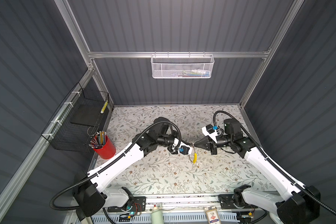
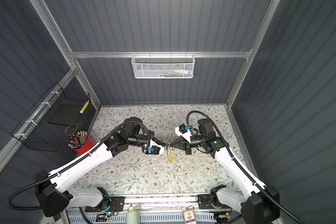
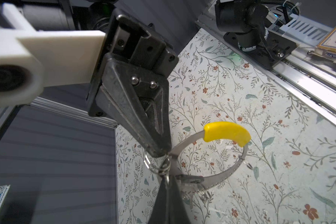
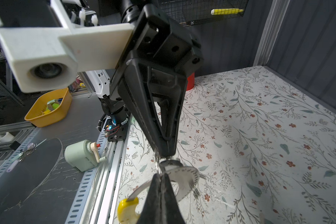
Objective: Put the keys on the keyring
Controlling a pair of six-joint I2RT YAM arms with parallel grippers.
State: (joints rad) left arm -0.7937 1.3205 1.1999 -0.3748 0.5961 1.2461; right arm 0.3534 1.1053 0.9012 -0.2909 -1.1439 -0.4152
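The keyring [image 3: 217, 177], a thin grey metal band with a smooth yellow plastic arc, hangs just below where my two grippers meet tip to tip. The left gripper [image 3: 166, 178] looks pinched on the band near its open end. The right gripper [image 3: 159, 152] is clamped on a wiry split ring [image 3: 148, 163] (the red tag [image 2: 173, 149] dangles beneath it). I judge threading half-done: neither of the keys clearly sits on the band. Under both hands lies the matte floral table [image 1: 163, 174].

1. This is a robot lab booth.
2. Grey walls [image 1: 182, 25] sit in a metal frame [image 1: 178, 54].
3. Two robot arms [image 1: 114, 164] are bolted by a flowery table [image 1: 163, 174].
4. A wire basket [image 1: 182, 67] and a pen cup [image 1: 106, 148] are close by.
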